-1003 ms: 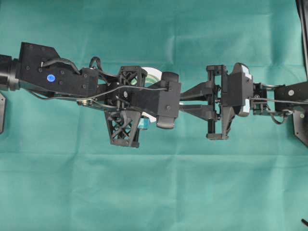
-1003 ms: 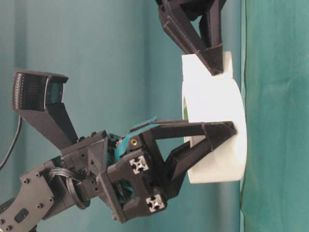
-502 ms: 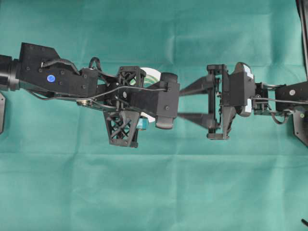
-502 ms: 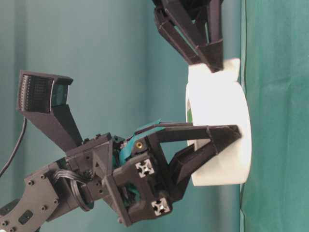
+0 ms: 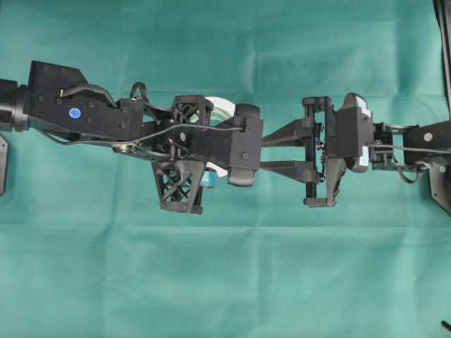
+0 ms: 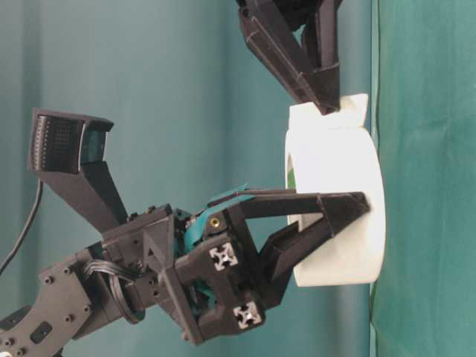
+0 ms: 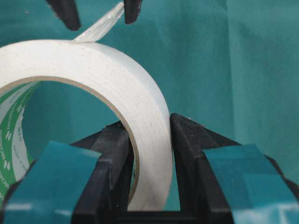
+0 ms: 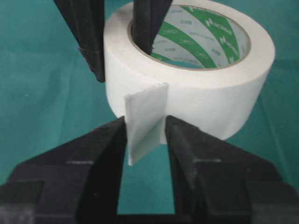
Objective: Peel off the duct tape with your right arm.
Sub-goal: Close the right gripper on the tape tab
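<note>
Half a second before, the right claw (image 8: 145, 128) stood narrower; now it had widened slightly around the loose strip end (image 8: 145, 122) of the duct tape (image 8: 196, 70). The roll was held above the green table (image 5: 225, 282), its wall clamped by the left claw (image 7: 148, 140).

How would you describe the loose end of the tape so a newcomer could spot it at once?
Start at the green cloth, then find the white duct tape roll with green print inside its core. On its outer wall, a short flat strip end lifts away between the right pincer's black fingers; it is the only part not wound flush.
</note>
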Controlling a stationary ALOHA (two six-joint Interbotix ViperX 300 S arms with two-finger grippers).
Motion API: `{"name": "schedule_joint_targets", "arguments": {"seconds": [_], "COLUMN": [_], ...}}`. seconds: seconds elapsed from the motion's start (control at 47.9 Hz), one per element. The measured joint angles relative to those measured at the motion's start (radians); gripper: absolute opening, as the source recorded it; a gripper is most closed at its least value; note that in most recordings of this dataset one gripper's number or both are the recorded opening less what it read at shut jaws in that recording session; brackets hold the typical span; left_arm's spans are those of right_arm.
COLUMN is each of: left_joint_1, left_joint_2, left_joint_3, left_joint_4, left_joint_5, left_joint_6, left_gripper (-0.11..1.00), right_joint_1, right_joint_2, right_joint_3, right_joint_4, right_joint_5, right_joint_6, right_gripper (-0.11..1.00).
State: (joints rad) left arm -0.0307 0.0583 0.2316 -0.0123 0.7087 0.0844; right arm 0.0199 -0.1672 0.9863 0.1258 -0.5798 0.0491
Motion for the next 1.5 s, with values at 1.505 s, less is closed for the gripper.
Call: {"name": "schedule_joint_targets", "arguments": {"seconds": [1.505], "left_joint_1": [-0.003], "left_joint_2": [0.000], "left_joint_3": [0.000], "left_joint_4": [0.005], "left_joint_5": [-0.003], "left_joint_6": [-0.002], "left_gripper": [0.21], "right_joint_1": [-0.034], "right_joint_2": [0.002], "right_joint_3": [0.021], "right_joint_4": [0.064], "right_joint_5": [-0.063], "right_joint_6": [-0.002], "right_gripper": [-0.08]}}
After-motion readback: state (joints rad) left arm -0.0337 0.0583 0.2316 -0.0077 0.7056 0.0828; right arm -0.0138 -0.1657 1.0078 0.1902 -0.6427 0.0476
